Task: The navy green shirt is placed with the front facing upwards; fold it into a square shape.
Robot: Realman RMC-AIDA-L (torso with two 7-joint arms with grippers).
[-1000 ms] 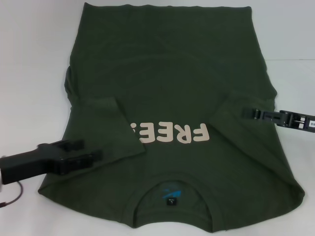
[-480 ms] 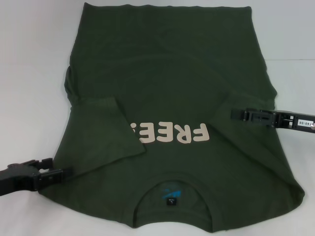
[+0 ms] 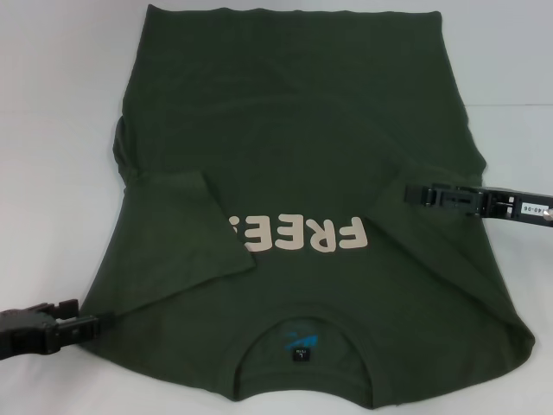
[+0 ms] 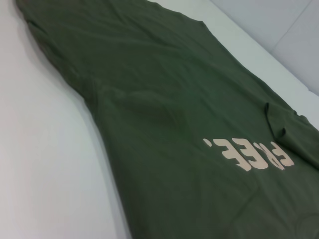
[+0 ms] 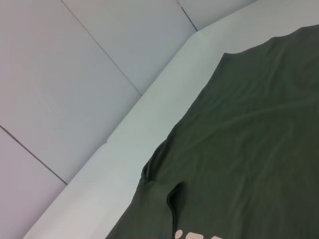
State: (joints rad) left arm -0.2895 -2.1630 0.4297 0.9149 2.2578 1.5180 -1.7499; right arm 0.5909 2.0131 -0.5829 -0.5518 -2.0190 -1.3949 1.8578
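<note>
Shirt (image 3: 294,138) is soft, floppy cotton, so pinch hems/edges; left gripper (image 3: 91,326) at 8 o'clock, right gripper (image 3: 415,194) at 3, both look open w/ nothing clearly pinched.

Cream block letters reading "FREE" (image 3: 304,236) are being shown upside down on the chest of the navy green shirt (image 3: 294,130), partly covered by a folded sleeve. The blue neck label (image 3: 298,344) and the white sticker (image 3: 537,209) on the right arm are too small to be read.

One navy green shirt (image 3: 294,173) lies on one white bench (image 3: 60,104), with two tools: left tool (image 3: 102,324), right tool (image 3: 413,194).
</note>
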